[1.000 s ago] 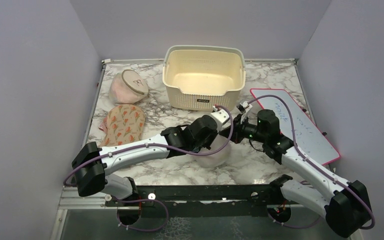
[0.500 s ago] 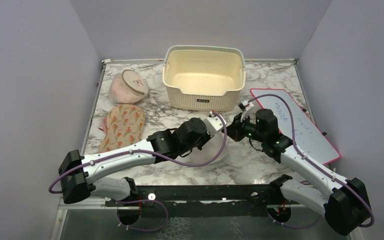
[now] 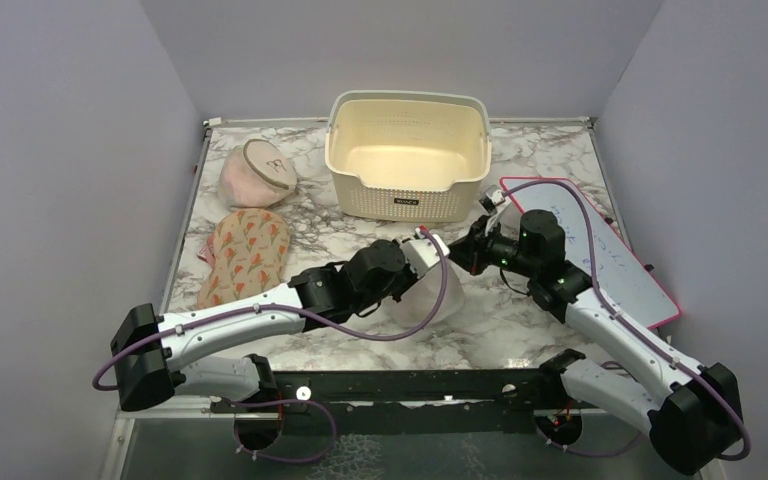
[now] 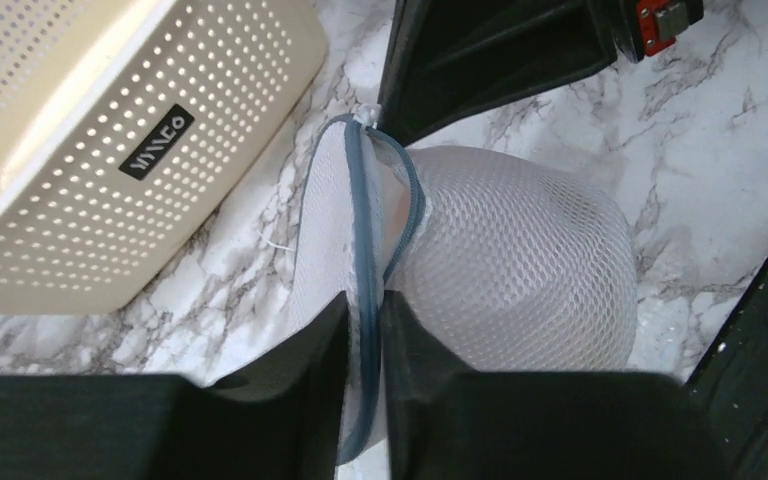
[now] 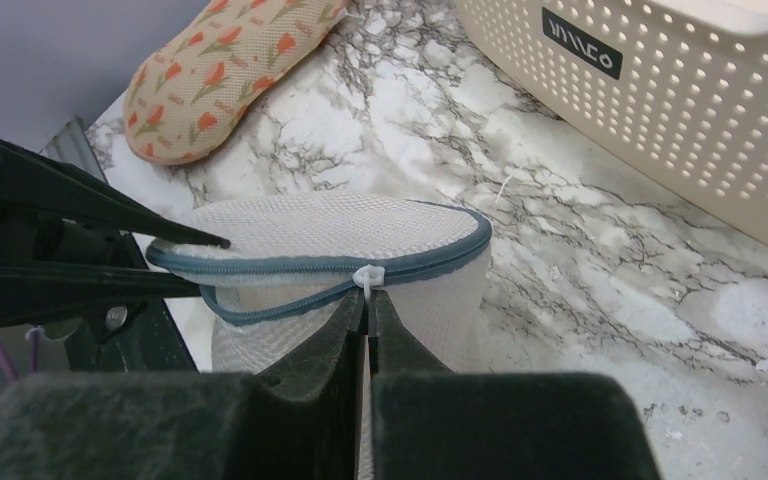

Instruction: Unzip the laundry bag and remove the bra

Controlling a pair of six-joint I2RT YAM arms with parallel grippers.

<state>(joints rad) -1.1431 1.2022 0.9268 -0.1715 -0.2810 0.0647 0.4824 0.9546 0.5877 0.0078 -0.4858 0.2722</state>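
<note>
Laundry bag (image 4: 520, 270): left fingers (image 4: 300, 370) slightly open around rim (image 4: 360, 200), right fingers (image 5: 320, 370) grip zip-pull (image 5: 365, 275).

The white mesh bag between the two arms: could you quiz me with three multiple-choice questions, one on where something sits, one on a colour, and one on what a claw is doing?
1. Where is the basket relative to the bag?
A) Beyond it, toward the back wall
B) Nearer than it, by the arm bases
C) On top of it

2. What colour is the bag's zip rim?
A) Red
B) Grey-blue
C) Yellow

3. What is the right gripper doing?
A) Hanging open over the basket
B) Shut on the zip pull
C) Open, touching nothing

Answers:
1 A: the top view shows the basket farther from the arms than the bag.
2 B: the right wrist view shows a grey-blue band round the white mesh.
3 B: it is pinched shut on the small white pull.
</note>
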